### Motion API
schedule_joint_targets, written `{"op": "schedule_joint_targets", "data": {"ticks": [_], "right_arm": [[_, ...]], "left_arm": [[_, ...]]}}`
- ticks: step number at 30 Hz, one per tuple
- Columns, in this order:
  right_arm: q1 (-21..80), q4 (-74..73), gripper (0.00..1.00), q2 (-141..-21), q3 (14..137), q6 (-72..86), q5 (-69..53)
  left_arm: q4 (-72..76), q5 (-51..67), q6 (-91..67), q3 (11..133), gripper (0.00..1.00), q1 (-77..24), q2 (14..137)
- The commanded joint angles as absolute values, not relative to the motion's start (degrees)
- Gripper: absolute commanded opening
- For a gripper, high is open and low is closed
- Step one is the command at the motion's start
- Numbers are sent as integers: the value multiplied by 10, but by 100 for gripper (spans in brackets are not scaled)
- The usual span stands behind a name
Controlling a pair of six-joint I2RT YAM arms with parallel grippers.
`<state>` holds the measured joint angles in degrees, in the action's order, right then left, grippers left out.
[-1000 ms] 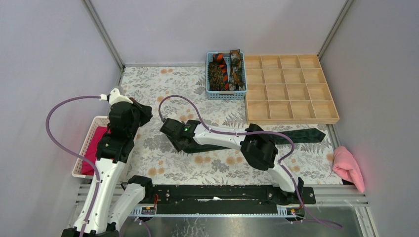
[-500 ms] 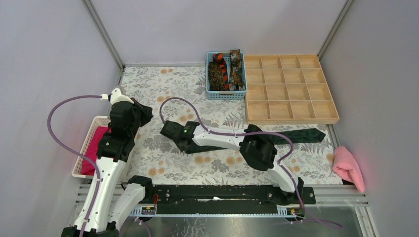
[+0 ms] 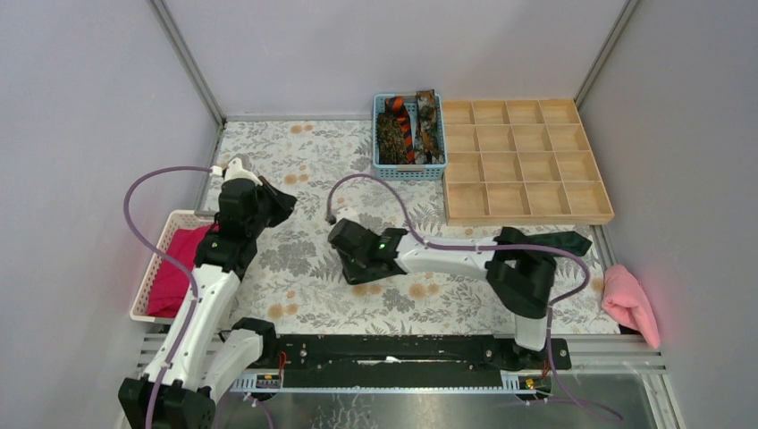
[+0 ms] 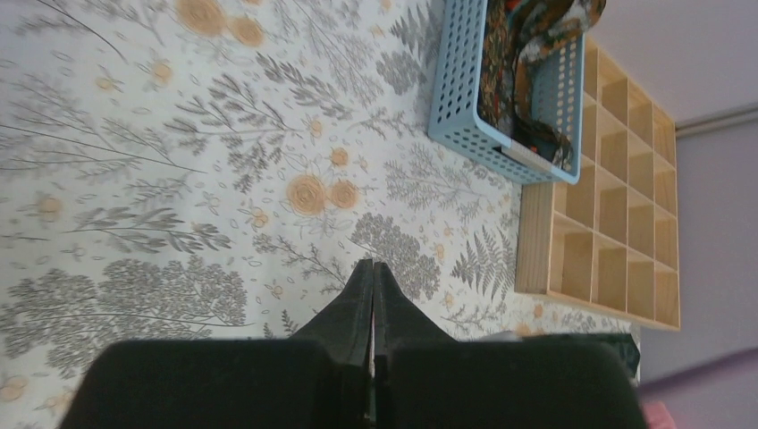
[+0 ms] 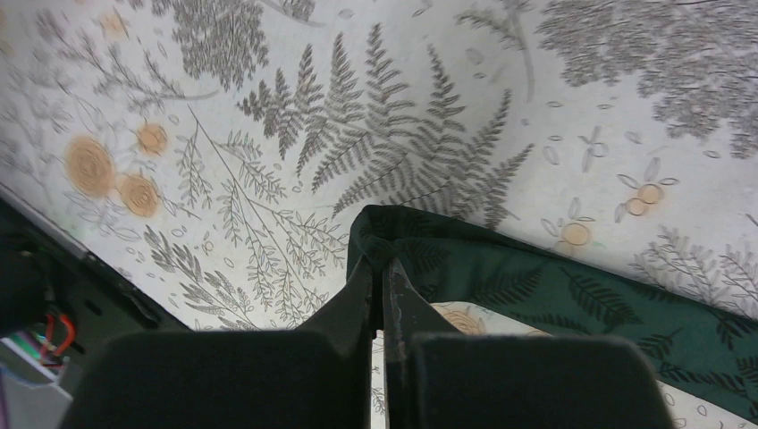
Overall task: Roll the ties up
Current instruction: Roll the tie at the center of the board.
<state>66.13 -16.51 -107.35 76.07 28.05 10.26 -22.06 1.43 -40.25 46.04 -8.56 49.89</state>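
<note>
The right end effector (image 5: 378, 268) is closed on the folded end of the dark green tie (image 5: 554, 299), which stretches across the table (image 3: 295, 295) toward its right edge. The left end effector (image 4: 372, 273) is closed and empty, near the left edge. The other ties (image 3: 391, 136) lie in a blue basket (image 3: 408, 172) at the far edge.

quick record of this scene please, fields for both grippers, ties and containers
left gripper: fingers shut, holding nothing, over the floral tablecloth
right gripper: fingers shut on the end of the dark green tie
dark green tie: stretched along the tablecloth, not rolled
other ties: in the blue basket
wooden tray: compartments empty
magenta cloth: in the white basket
pink cloth: by the tablecloth's right edge
</note>
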Motion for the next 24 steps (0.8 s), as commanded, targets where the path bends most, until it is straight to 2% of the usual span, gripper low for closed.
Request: {"op": "schedule_joint_targets", "data": {"ticks": [1, 5, 13, 24], "right_arm": [[617, -31, 0, -985, 673, 331, 35], [587, 19, 0, -953, 612, 352, 1], [577, 4, 0, -909, 547, 360, 22], [565, -40, 0, -886, 501, 346, 96]], "left_arm": [[-119, 64, -412, 434, 0, -95, 527], [-79, 48, -397, 436, 0, -152, 557], [12, 2, -377, 444, 0, -325, 659], [33, 2, -359, 417, 0, -342, 703]]}}
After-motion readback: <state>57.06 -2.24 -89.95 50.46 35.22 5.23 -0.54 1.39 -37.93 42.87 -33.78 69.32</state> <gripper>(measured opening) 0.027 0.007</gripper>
